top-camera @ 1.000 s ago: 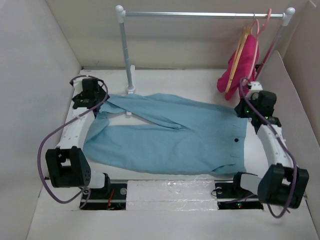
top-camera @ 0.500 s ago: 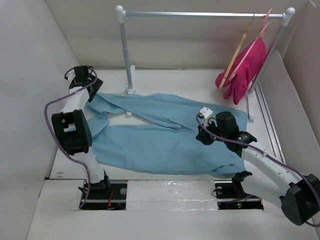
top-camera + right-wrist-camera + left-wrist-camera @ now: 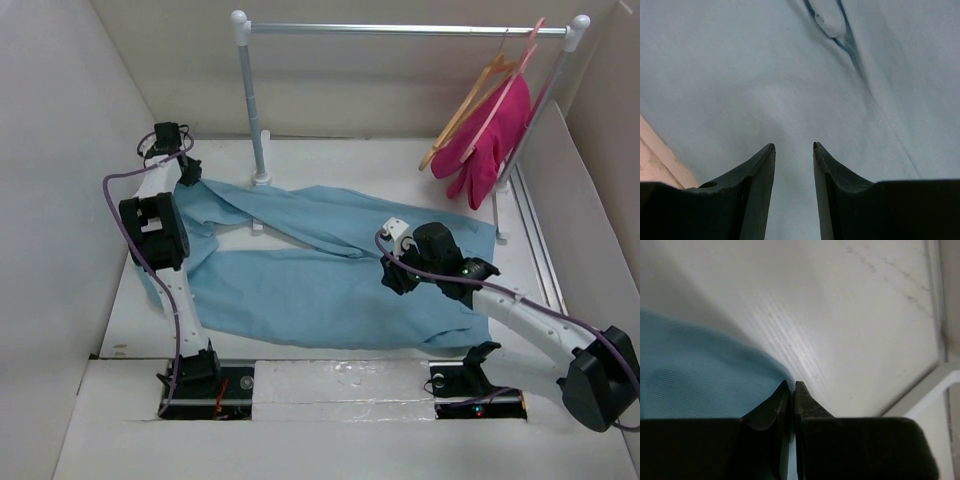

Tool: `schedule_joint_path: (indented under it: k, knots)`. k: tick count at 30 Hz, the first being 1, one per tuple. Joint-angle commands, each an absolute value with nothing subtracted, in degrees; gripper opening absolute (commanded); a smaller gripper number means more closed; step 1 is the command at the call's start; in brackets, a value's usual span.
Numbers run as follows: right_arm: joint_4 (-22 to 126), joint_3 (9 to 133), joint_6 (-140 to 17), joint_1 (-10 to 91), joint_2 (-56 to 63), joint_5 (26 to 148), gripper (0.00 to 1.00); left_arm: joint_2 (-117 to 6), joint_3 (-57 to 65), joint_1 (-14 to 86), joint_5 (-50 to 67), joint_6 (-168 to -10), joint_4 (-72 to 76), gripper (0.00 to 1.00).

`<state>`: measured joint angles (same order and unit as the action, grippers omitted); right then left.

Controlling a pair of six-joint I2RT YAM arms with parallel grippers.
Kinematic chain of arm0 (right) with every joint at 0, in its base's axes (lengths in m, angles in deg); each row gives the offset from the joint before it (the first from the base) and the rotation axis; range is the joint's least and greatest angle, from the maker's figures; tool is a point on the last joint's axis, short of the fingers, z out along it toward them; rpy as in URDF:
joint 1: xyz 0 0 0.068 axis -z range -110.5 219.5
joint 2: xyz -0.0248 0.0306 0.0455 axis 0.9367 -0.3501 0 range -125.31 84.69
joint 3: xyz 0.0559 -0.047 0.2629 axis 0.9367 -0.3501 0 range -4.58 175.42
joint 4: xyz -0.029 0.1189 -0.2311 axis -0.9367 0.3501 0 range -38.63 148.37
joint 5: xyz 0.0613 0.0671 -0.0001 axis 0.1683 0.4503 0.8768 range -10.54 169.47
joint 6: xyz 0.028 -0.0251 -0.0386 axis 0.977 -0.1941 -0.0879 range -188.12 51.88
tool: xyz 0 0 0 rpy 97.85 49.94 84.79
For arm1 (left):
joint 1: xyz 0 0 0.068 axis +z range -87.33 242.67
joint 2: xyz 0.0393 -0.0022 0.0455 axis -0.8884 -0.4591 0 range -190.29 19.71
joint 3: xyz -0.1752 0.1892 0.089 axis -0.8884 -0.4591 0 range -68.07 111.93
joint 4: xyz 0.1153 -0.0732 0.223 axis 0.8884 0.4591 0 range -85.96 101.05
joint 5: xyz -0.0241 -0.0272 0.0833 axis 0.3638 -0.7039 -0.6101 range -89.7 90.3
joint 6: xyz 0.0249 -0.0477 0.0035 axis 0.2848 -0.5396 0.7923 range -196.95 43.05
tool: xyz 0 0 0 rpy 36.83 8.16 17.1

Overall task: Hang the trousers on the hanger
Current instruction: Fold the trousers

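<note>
The light blue trousers (image 3: 320,285) lie spread flat across the table. My left gripper (image 3: 186,172) is at their far left corner. In the left wrist view its jaws (image 3: 791,383) are shut, with the edge of the blue cloth (image 3: 690,382) pinched between them. My right gripper (image 3: 390,272) hovers low over the trousers' right half. It is open, with only cloth (image 3: 765,75) below its fingertips (image 3: 793,146). The tan wooden hanger (image 3: 462,108) hangs tilted on the rail at the back right, apart from both grippers.
A metal clothes rail (image 3: 400,29) on white posts (image 3: 252,100) spans the back. A pink hanger with a magenta garment (image 3: 495,125) hangs beside the wooden one. White walls close in on the left, back and right. The arm bases sit at the near edge.
My left gripper has shut on the trousers' far left corner. My right arm swung from the hangers down to the trousers and its gripper opened. The hangers have swung on the rail.
</note>
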<state>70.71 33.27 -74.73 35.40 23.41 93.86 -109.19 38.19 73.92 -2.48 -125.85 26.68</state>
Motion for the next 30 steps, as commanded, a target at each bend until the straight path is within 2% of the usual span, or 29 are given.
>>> schedule_joint_path:
  k: [1, 5, 8, 14, 15, 20, 26, 30]
  knots:
    - [70.27, 37.78, -76.29, 35.40, 22.55, 91.60, 0.42, -105.72, 45.13, 73.39, -1.11, -123.80, 26.54, 0.00]
    - [70.44, 40.59, -78.40, 36.72, 19.75, 92.03, 0.42, -96.76, 49.18, 69.01, 0.04, -120.64, 25.14, 0.00]
    - [70.62, 41.91, -79.98, 37.95, 18.68, 92.56, 0.42, -88.42, 45.77, 67.77, -0.05, -119.31, 22.69, 0.00]
    - [70.88, 41.83, -81.30, 39.18, 19.47, 94.40, 0.42, -70.04, 17.49, 68.55, -3.47, -118.52, 7.57, 0.00]
    - [71.06, 41.65, -81.48, 39.18, 19.73, 94.67, 0.42, -69.15, 10.92, 69.69, -2.78, -120.17, 6.43, 0.00]
    - [73.25, 39.72, -81.66, 40.23, 23.25, 95.29, 0.42, -67.48, -5.28, 76.29, -1.53, -122.82, 2.03, 0.00]
    - [77.91, 39.10, -82.01, 41.99, 27.82, 95.99, 0.45, -70.55, -12.51, 81.65, -2.07, -124.58, 2.28, 0.00]
    - [79.23, 39.28, -81.66, 42.52, 30.10, 96.25, 0.47, -74.67, -12.87, 84.29, 0.03, -125.55, 3.96, 0.00]
